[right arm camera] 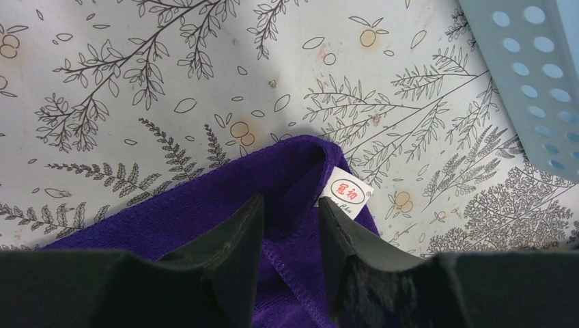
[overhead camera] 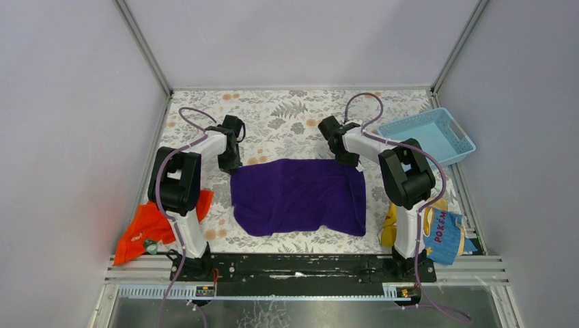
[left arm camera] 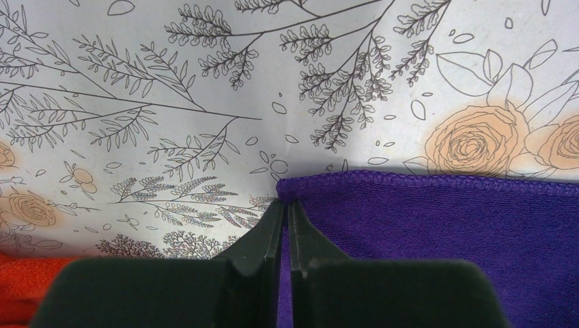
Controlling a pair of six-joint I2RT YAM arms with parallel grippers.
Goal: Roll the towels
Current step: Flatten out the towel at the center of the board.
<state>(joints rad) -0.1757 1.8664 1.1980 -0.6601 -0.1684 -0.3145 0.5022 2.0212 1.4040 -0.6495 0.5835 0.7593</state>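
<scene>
Since the purple towel point(overhead camera: 297, 195) lies flat in the middle of the worktop point(overhead camera: 287, 113), its long side runs from left to right, and its far edge is where the 2 arms reach. The left pincer point(left arm camera: 287, 205) is shut tight on the far left corner; a thin strip of purple shows between its tips. The right pincer point(right arm camera: 290, 201) is over the far right corner, with its jaws partly apart and not pinching yet. That corner is folded over a bit and shows a small white label point(right arm camera: 345, 189). Each arm is close to its own corner, so I think the roll has to go from the far edge toward the arms. The orange towel point(overhead camera: 147, 229) sits in a crumpled heap by the left arm's base, not rolled. A blue basket point(overhead camera: 429, 137) is at the far right, and a printed cloth point(overhead camera: 440, 236) lies by the right arm's base. The worktop has a flower print, and plain walls stand close on 3 sides.
</scene>
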